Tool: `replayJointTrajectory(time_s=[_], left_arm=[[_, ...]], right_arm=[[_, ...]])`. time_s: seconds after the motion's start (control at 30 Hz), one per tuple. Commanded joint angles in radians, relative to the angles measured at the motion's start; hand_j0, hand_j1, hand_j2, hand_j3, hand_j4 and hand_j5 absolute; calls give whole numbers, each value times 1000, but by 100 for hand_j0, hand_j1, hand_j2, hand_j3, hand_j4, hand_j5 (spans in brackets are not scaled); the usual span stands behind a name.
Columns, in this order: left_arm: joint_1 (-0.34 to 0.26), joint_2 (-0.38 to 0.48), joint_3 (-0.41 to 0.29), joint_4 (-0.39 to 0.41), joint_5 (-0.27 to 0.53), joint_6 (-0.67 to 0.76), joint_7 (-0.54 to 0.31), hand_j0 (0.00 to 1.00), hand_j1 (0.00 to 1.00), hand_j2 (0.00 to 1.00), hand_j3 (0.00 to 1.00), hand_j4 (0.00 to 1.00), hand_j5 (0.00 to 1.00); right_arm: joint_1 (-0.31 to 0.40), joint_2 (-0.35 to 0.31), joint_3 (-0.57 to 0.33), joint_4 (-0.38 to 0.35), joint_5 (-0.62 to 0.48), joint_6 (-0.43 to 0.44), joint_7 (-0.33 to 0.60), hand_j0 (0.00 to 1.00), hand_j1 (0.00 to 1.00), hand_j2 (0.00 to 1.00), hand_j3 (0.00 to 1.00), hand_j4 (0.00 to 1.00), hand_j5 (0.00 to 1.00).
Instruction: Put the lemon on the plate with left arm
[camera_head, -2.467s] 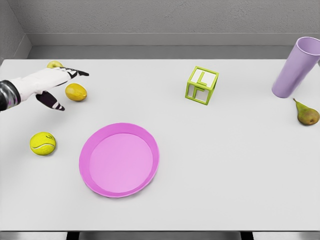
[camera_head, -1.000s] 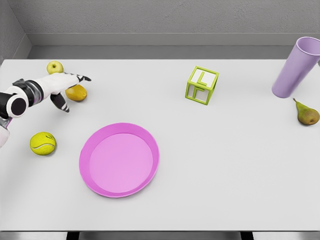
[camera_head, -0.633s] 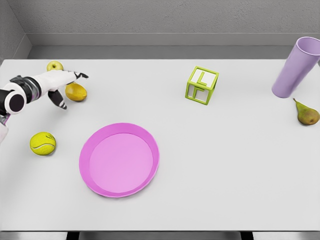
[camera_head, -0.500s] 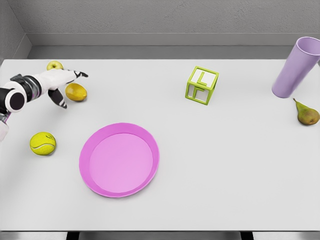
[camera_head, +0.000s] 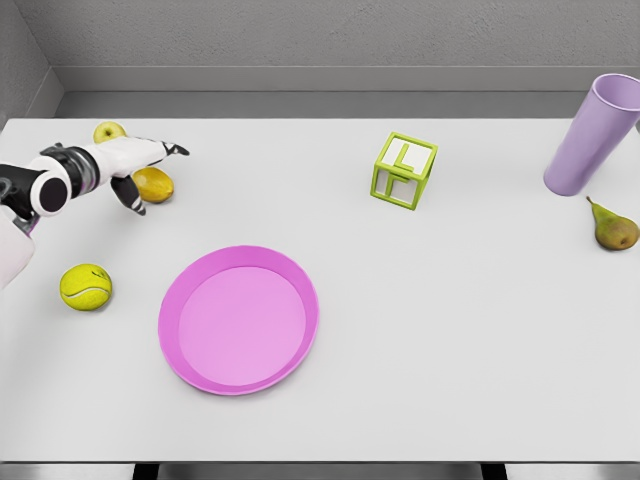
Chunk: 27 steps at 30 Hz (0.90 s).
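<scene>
Bare desk (camera_head: 420, 330) lay open from the lemon (camera_head: 155, 184) toward the plate (camera_head: 238, 320) at five o'clock; the tennis ball (camera_head: 86, 286) sat aside at seven.

A tennis ball (camera_head: 86, 287), green apple (camera_head: 109, 131), frame cube (camera_head: 404, 171), lilac cup (camera_head: 592, 136) and pear (camera_head: 612, 227) lie on the table (camera_head: 450, 330).

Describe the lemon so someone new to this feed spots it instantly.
Start at the pink plate and go up-left toward the white left hand; the lemon sits partly beneath its open fingers. It is a smooth orange-yellow oval, unlike the smaller green-yellow apple behind it or the seamed tennis ball nearer the front.
</scene>
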Motion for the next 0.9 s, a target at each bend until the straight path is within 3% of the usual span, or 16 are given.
replayJointTrajectory(time_s=[0.0,0.13,0.87], left_arm=[[0,-1,0,1,-1,0,0,100,100,100,100,100,100],[-2,-1,-6,1,-33,1,0,100,100,100,100,100,100],[-8,-10,-48,39,-51,4,0,98,98,98,98,98,98]], right_arm=[[0,0,-1,0,0,0,0,100,100,100,100,100,100],[0,0,0,0,0,0,0,100,100,100,100,100,100],[0,0,0,0,0,0,0,100,100,100,100,100,100]])
